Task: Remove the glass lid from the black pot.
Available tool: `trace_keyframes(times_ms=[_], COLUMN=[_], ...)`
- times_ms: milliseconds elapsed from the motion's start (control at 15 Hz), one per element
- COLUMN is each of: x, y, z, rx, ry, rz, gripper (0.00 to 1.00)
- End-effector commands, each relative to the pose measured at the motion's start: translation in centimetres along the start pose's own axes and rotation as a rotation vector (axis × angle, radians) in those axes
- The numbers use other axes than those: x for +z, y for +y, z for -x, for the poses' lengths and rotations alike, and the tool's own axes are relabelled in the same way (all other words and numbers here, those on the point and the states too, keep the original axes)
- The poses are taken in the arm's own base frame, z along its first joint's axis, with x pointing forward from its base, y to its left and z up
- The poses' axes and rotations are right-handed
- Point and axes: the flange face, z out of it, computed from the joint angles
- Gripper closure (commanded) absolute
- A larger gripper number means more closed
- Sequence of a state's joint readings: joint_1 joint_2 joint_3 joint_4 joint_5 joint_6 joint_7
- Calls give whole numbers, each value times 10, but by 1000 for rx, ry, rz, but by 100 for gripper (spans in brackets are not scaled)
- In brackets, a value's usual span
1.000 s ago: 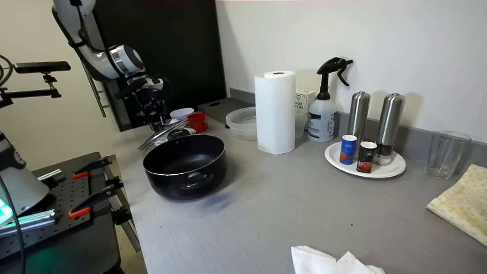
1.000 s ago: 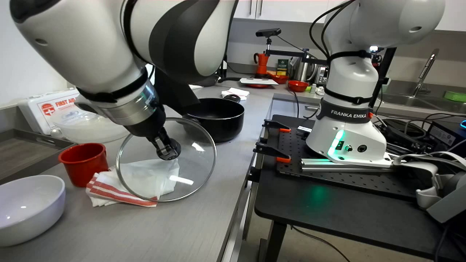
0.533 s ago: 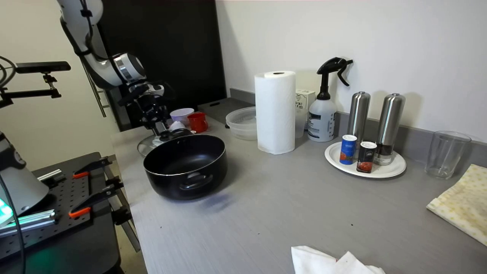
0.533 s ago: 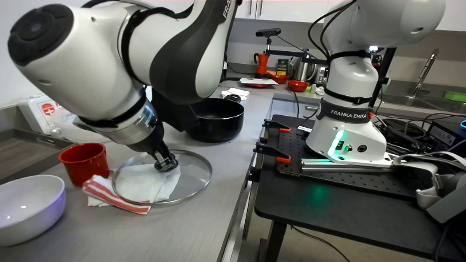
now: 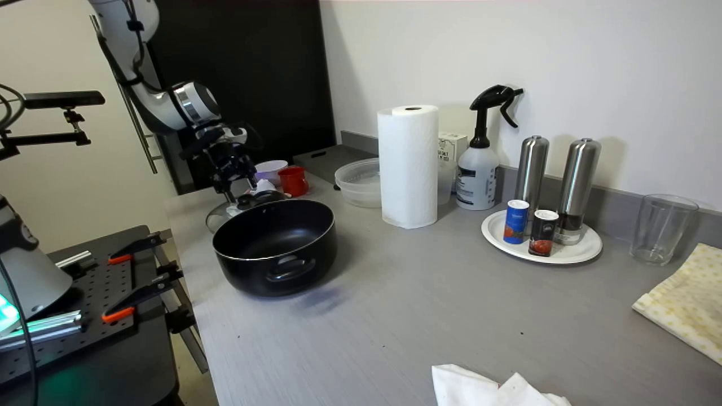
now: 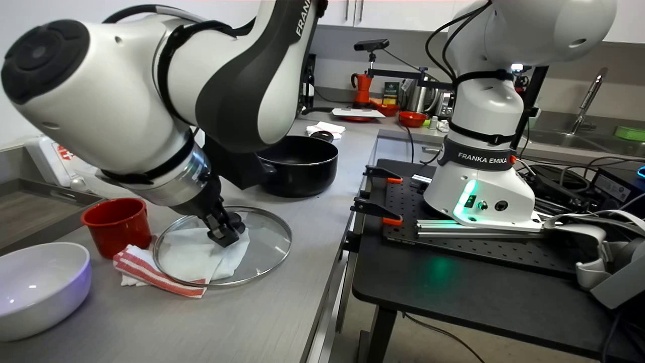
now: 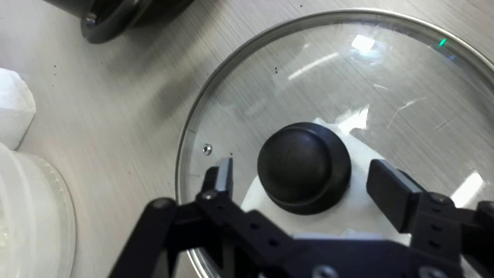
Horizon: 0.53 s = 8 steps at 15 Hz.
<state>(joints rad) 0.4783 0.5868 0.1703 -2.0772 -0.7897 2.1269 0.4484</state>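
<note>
Glass lid is off the black pot & lying on the grey counter, lower L of ctr in an exterior view, partly over a red-striped cloth; pot sits apart, up & R of it in that frame. Gripper is spread wide in the wrist view: one finger each side of the black knob, visible gap on both, so nothing held. Job looks basically done, IMO; what's left is prob. just backing off clean. Handling, my guess: lid's stiff, fairly heavy for its thickness, glass slick & breakable, silvery rim hard & easily knocked. If it must be lifted, go for the knob only, pads square across its middle, b/c the smooth dome gives nothing to pinch. Cloth's soft, so lid may rock or slide if a finger catches the knob on the way out. Edges: counter's edge runs down R of the lid, near enough that a shove that way is risky. L side is tighter, w/ the red mug near the lid & the white bowl at far L; pot's handle pokes in at upper L of the wrist view. Most room's toward bottom ctr of the exterior frame, so straight up first, then that way, seems the safest exit for the gripper.
</note>
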Motion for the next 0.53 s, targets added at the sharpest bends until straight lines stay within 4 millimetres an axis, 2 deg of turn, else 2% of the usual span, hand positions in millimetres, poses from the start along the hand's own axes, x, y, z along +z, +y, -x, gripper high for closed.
trace_keyframes(times_ms=[0,267,333,400,467], x=[-10,-33,-41,-25,-32], y=[2,-6,-8,-6,-8], z=[4,24,35,11,17], rx=[24,24,19,9,8], ry=[16,47,61,33,42], rz=[-1,-33,-55,-27,-36], gripper=[0,0,0,0,0])
